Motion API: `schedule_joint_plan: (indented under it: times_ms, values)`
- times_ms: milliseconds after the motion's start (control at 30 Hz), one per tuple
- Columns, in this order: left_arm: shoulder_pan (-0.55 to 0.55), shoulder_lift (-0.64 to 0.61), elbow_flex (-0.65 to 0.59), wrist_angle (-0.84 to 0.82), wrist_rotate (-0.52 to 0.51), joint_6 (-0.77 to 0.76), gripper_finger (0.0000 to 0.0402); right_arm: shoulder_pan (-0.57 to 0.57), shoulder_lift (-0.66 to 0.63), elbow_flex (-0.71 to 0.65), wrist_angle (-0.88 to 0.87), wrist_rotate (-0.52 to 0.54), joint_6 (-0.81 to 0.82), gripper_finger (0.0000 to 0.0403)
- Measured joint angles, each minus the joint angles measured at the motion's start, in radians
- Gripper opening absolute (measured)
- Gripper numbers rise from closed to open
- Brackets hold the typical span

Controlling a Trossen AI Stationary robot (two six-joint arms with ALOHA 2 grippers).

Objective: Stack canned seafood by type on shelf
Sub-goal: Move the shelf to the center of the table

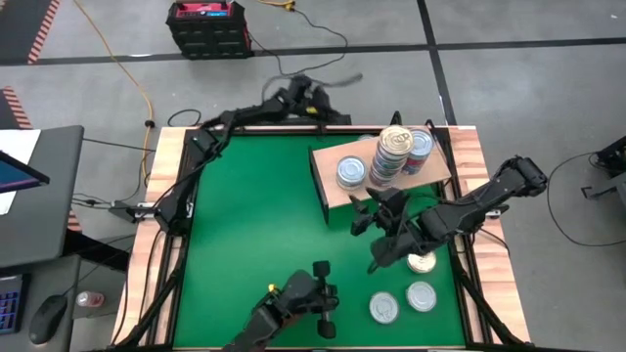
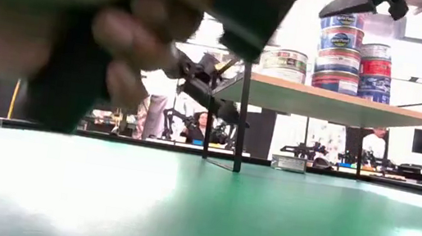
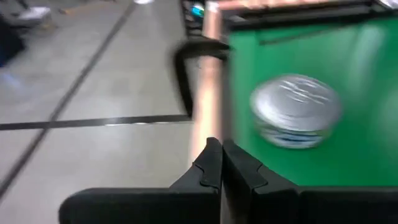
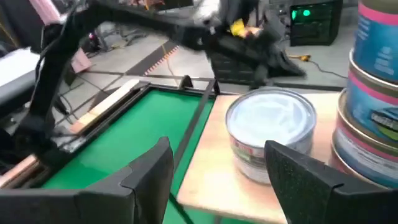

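Tins stacked on the small light-wood shelf [image 1: 337, 200], others loose on the green table [image 1: 254, 215].

On the shelf a lone round silver-lidded tin [image 1: 351, 172] sits beside a tall stack of flat tins [image 1: 390, 154] and a shorter stack [image 1: 419, 150] (blue labels show in the low view). Three loose tins [image 1: 409, 289] lie on the table near its front right corner. The right gripper [image 1: 370, 217] hovers at the shelf's front edge, fingers spread, holding nothing. The left gripper [image 1: 324, 299] hovers near the table's back edge, fingers pressed together, empty.
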Motion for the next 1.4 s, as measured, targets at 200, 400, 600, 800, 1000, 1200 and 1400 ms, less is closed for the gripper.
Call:
schedule_joint_plan:
  times_ms: [200,400,600,800,1000,1200,1400]
  values:
    - [0.010,-0.151,-0.109,0.030,-0.025,0.122,0.0000,0.061,-0.015,0.002,-0.030,-0.095,-0.092,0.0276]
    - [-0.035,-0.358,-0.441,0.345,-0.107,0.079,0.0000,0.048,-0.006,-0.016,-0.040,-0.368,-0.096,0.0276]
    - [-0.139,-0.593,-0.808,0.706,-0.312,0.064,0.0000,0.097,-0.002,-0.181,0.066,-0.405,0.015,0.0276]
    - [-0.250,-0.771,-0.924,0.595,-0.483,-0.022,0.0000,0.151,0.005,-0.370,0.149,-0.404,0.133,0.0276]
    - [-0.336,-0.895,-0.954,0.370,-0.657,-0.013,0.0000,0.166,0.005,-0.474,0.144,-0.397,0.230,0.0276]
    - [-0.419,-0.979,-1.031,0.276,-0.705,-0.020,0.0000,0.185,0.005,-0.584,0.152,-0.337,0.459,0.0276]
    - [-0.471,-1.041,-1.214,0.417,-0.696,-0.155,0.0000,0.216,0.005,-0.638,0.167,-0.293,0.506,0.0276]
